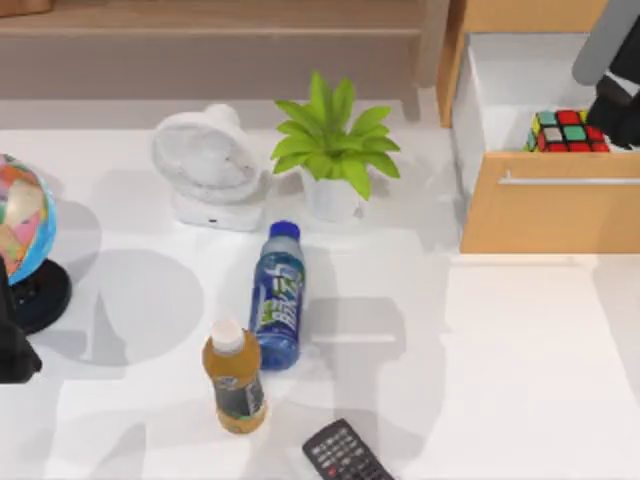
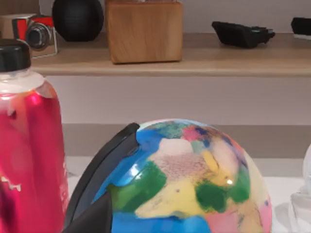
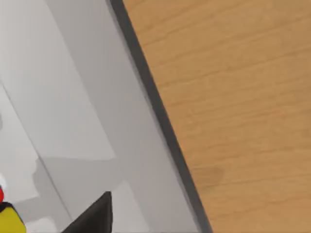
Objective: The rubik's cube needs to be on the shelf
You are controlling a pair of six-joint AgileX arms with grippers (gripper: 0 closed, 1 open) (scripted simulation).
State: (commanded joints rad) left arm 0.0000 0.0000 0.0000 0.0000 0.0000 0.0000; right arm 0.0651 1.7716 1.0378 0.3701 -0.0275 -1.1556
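right gripper (image 1: 612, 112) hangs over the open drawer (image 1: 520, 95) of the light-wood cabinet at the table's right, just beside the rubik's cube (image 1: 568, 131), and whether its fingers are apart or together i cannot tell, since the dark wrist body covers them from above. the cube sits inside the drawer against its front panel, which is likely why the arm comes in from over the drawer, the walls leaving little room for a sideways reach. the right wrist view looks down the cabinet's wood face and the pale drawer wall, with a dark fingertip (image 3: 95, 216) and a corner of yellow and red that is probably the cube. the shelf (image 1: 210, 18) runs along the back of the table, well apart from the drawer, so the cube has to be lifted clear of the drawer walls and carried across to it; judging by this, the grasp is the step in hand. the left arm (image 1: 12, 340) is parked at the table's left edge beside the globe (image 1: 22, 215), whose painted surface sits close before its wrist camera. the fan (image 1: 205, 160), plant (image 1: 335, 145), two bottles and remote lie mid-table, clear of a carry along the back.
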